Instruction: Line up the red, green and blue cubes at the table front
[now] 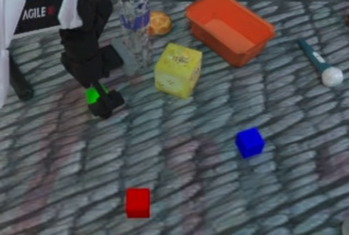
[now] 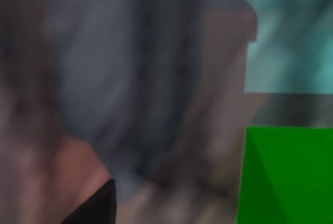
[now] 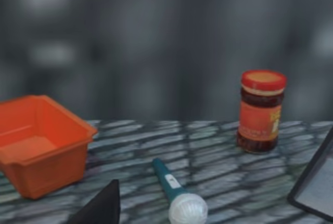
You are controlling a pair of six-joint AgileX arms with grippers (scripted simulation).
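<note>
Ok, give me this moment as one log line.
left pincer: at green cube, rear left | red cube: front, free | blue cube: mid-right, free | right arm: out of top view

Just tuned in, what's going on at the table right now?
The left gripper is down at the table's back left, its fingers around the green cube; whether the cube is off the surface cannot be told. The red cube sits near the front edge, and the blue cube lies to its right, farther back, so no line is formed yet. The right arm is out of the top view; its wrist camera faces the orange bin and microphone.
</note>
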